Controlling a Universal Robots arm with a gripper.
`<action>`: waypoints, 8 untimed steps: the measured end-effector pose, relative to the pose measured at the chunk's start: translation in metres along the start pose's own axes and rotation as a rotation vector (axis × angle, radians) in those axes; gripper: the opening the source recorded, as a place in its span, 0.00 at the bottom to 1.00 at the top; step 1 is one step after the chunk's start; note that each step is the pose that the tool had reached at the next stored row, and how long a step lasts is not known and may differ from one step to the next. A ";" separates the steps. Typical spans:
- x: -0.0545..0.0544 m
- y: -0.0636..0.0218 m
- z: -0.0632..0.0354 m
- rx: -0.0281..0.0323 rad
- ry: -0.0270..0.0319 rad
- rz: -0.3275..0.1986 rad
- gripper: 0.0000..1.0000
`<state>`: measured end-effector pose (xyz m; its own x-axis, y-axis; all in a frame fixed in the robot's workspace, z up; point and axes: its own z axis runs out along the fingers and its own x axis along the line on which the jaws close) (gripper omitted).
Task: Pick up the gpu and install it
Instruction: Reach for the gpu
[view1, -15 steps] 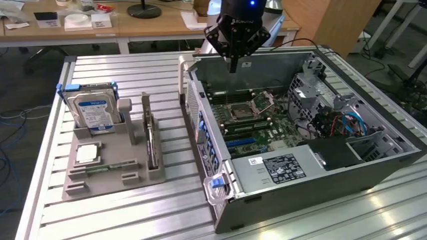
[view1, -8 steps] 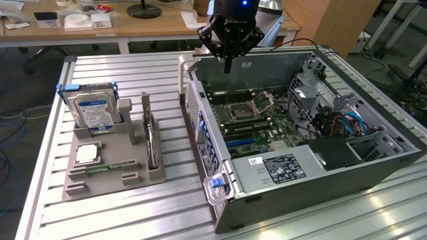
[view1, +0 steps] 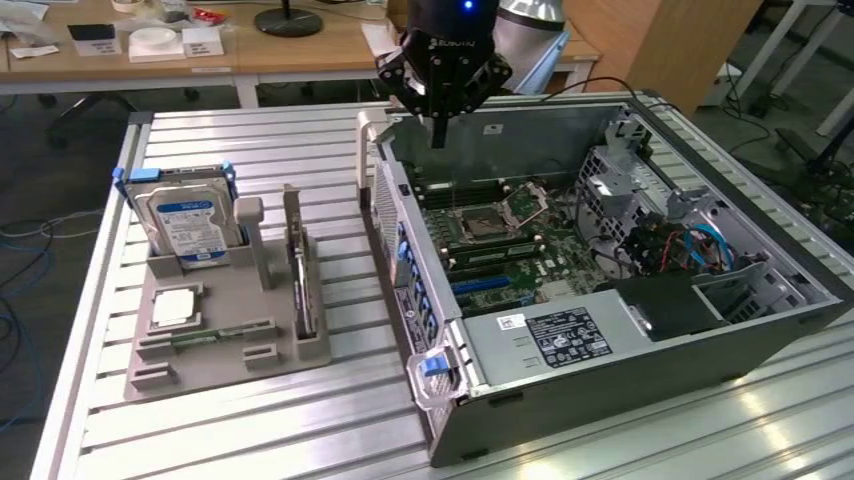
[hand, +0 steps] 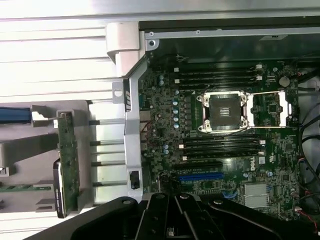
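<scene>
One gripper (view1: 437, 128), fingers pinched together on nothing, hovers over the open computer case (view1: 641, 385); the gpu (view1: 304, 292) stands on edge in the grey holder (view1: 220, 345), near the hard drive (view1: 187, 225), well apart from the gripper

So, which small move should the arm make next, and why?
Probably move toward the exterior view's left, over the grey holder: the gpu stands there untouched, while the gripper hangs shut and empty above the open case.

Gpu (view1: 306, 290) base hidden inside holder (view1: 224, 295).
</scene>
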<state>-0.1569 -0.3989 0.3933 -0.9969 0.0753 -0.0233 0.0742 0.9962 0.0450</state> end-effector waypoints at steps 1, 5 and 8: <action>0.002 -0.0001 0.0000 -0.0001 -0.0001 0.000 0.11; 0.009 -0.0007 -0.0002 0.0000 0.0000 0.000 0.11; 0.014 -0.0010 -0.0003 -0.0001 0.0000 0.000 0.11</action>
<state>-0.1710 -0.3989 0.3933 -0.9969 0.0752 -0.0233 0.0741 0.9962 0.0451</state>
